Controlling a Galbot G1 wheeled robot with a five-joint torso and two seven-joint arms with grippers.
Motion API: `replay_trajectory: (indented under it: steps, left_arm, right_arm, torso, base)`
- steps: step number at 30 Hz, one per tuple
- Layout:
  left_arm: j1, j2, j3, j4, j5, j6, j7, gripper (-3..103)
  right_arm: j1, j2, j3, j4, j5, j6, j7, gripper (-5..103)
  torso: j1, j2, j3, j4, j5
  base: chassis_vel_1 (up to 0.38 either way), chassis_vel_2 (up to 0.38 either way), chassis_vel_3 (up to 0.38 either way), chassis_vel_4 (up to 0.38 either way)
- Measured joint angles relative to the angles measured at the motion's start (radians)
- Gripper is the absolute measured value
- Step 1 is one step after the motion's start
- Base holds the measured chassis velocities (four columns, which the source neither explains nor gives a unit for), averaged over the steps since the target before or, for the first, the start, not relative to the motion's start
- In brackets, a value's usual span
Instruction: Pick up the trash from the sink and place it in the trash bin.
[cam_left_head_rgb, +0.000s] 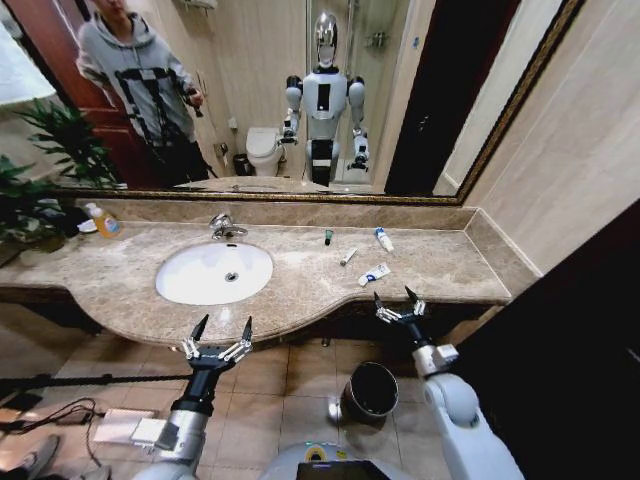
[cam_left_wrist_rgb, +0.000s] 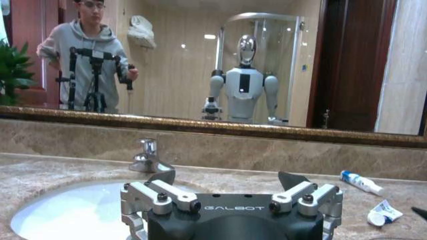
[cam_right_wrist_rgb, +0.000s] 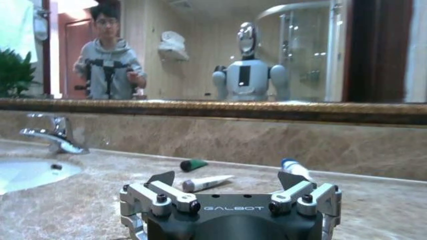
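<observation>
The trash lies on the beige counter to the right of the sink (cam_left_head_rgb: 213, 272), not in the basin: a green-capped piece (cam_left_head_rgb: 328, 237) (cam_right_wrist_rgb: 193, 164), a thin pale tube (cam_left_head_rgb: 347, 257) (cam_right_wrist_rgb: 205, 183), a white tube with blue print (cam_left_head_rgb: 384, 239) (cam_left_wrist_rgb: 361, 182) and a white flat packet (cam_left_head_rgb: 375, 273) (cam_left_wrist_rgb: 384, 214). The black trash bin (cam_left_head_rgb: 371, 390) stands on the floor below the counter's edge. My left gripper (cam_left_head_rgb: 221, 338) (cam_left_wrist_rgb: 227, 177) hovers open in front of the basin. My right gripper (cam_left_head_rgb: 398, 303) (cam_right_wrist_rgb: 227, 177) is open and empty at the counter's front edge, just short of the packet.
A chrome faucet (cam_left_head_rgb: 224, 227) stands behind the basin. An orange soap bottle (cam_left_head_rgb: 104, 220) sits at the counter's far left beside a plant (cam_left_head_rgb: 40, 170). A large mirror backs the counter, and a wall closes it off on the right. Cables lie on the floor at the left.
</observation>
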Motion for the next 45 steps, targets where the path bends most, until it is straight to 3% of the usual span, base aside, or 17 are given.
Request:
replay_trajectory:
  steps: [7, 13, 23, 31, 33, 40, 45]
  left_arm:
    - [0.0, 0.0, 0.0, 0.0, 0.0, 0.0, 0.0, 100]
    - [0.0, 0.0, 0.0, 0.0, 0.0, 0.0, 0.0, 100]
    - [0.0, 0.0, 0.0, 0.0, 0.0, 0.0, 0.0, 100]
    - [0.0, 0.0, 0.0, 0.0, 0.0, 0.0, 0.0, 100]
    - [0.0, 0.0, 0.0, 0.0, 0.0, 0.0, 0.0, 100]
    - [0.0, 0.0, 0.0, 0.0, 0.0, 0.0, 0.0, 100]
    - [0.0, 0.0, 0.0, 0.0, 0.0, 0.0, 0.0, 100]
  right_arm:
    - [0.11, -0.045, -0.076, -0.075, -0.006, -0.037, 0.011, 100]
    - [0.213, -0.103, -0.158, -0.152, 0.019, -0.111, 0.03, 100]
    - [0.302, -0.103, -0.23, -0.244, 0.045, -0.157, 0.035, 101]
    - [0.318, -0.105, -0.229, -0.275, 0.05, -0.156, 0.038, 79]
    - [0.318, -0.103, -0.229, -0.278, 0.05, -0.154, 0.038, 79]
    - [0.32, -0.088, -0.212, -0.286, 0.05, -0.152, 0.037, 54]
    - [0.311, -0.09, -0.203, -0.277, 0.05, -0.15, 0.037, 43]
  torso:
    - [0.0, 0.0, 0.0, 0.0, 0.0001]
    - [0.0, 0.0, 0.0, 0.0, -0.0001]
    - [0.0, 0.0, 0.0, 0.0, 0.0]
    - [0.0, 0.0, 0.0, -0.0001, -0.0001]
    - [0.0, 0.0, 0.0, -0.0001, -0.0001]
    - [0.0, 0.0, 0.0, 0.0, 0.0001]
    - [0.0, 0.0, 0.0, 0.0, 0.0]
  base:
    - [0.0, 0.0, 0.0, 0.0]
    - [0.0, 0.0, 0.0, 0.0]
    - [0.0, 0.0, 0.0, 0.0]
    - [0.0, 0.0, 0.0, 0.0]
    - [0.0, 0.0, 0.0, 0.0]
    - [0.0, 0.0, 0.0, 0.0]
    - [0.0, 0.0, 0.0, 0.0]
